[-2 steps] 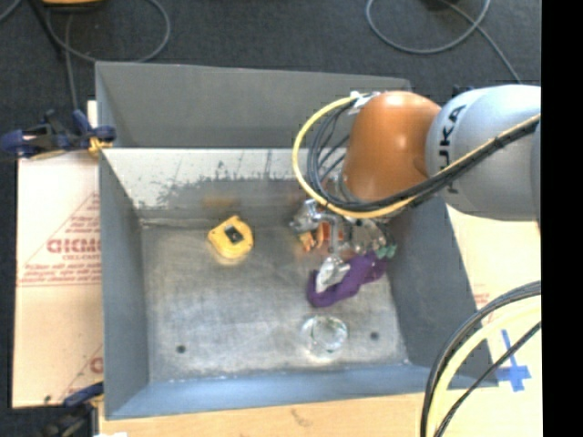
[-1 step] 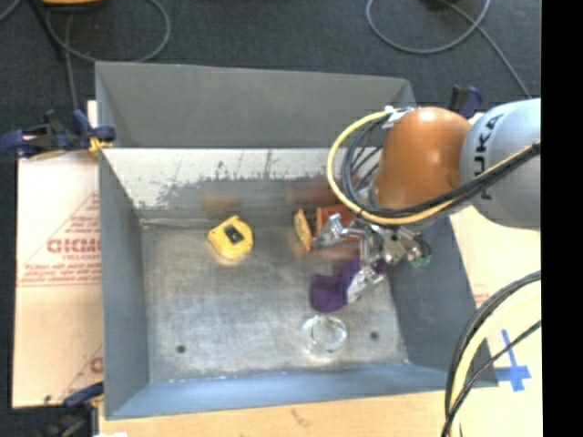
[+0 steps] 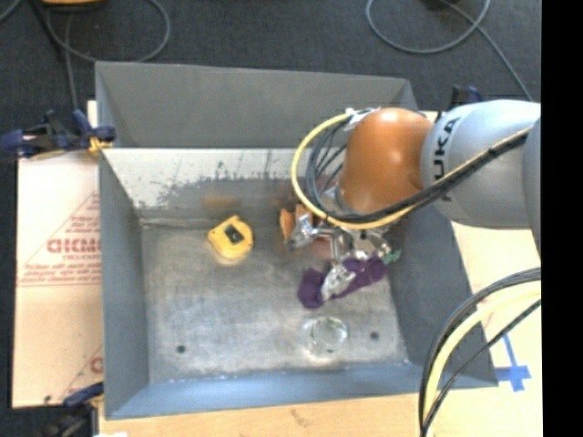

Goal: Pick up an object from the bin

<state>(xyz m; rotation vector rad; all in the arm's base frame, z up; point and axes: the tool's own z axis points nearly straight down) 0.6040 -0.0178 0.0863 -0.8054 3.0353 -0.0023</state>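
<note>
Over the right half of the grey metal bin (image 3: pixel 246 107) my arm (image 3: pixel 496 167) comes in from the right. Its orange wrist cover (image 3: pixel 383 157) and cable loops hide most of what's under them. Below the cover my gripper (image 3: pixel 339 258) sits low, at the upper edge of a crumpled purple thing (image 3: pixel 357 278), maybe cloth, lying right of centre. They look to be touching, but metal and purple overlap, so I can't tell if the gripper is spread, closed or clamped on it.

A yellow tape measure (image 3: pixel 230 240), or sth like it, is well apart to the left w/ open floor round it. A clear round thing (image 3: pixel 325 335) lies near the front wall, just below the purple one. A small orange-brown thing (image 3: pixel 290 222) is just left of the gripper, half hidden. A green bit (image 3: pixel 392 256) on the gripper's right is too small to ID. Most free floor is left and front-left; the right wall is close.
</note>
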